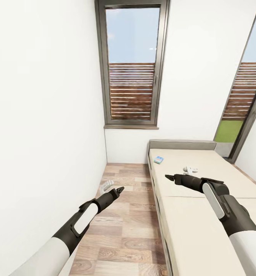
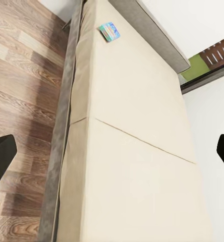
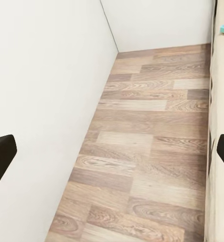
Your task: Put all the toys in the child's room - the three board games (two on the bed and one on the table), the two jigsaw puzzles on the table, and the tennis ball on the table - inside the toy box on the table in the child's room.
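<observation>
Left arm first. My left gripper (image 1: 118, 190) hangs over the wood-plank floor (image 1: 124, 230), in the lane between the white wall (image 1: 47, 115) and the bed (image 1: 189, 230). In the left wrist view its fingers (image 2: 1, 160) sit at the two far edges with nothing between them: spread wide, holding nothing. The small pale object (image 1: 106, 187) just beside it is part of my own left wrist.

Middle: one dark-framed window (image 1: 132, 65), with a slatted fence outside.

Right: the board game (image 1: 158, 160), a small flat blue box, lies on the mattress near the headboard (image 1: 181, 145), close to the bed's floor-side edge. It sits skewed to that edge; its long axis is too small to call. My right gripper (image 1: 170, 177) hovers over the mattress, aimed away from the box toward the floor. Its fingers (image 3: 1, 157) are also wide apart and empty.

Key relation: the box lies beyond the right fingers, toward the headboard and near them. The left fingers are well apart from it, across the bed edge. My call: the right arm is nearer and should take it, after turning the wrist toward the headboard.

Counts: one board game I'm sure of. The white object (image 1: 190, 169) just beyond the right gripper is part of my own wrist, not the second game. One bed, two arms.
</observation>
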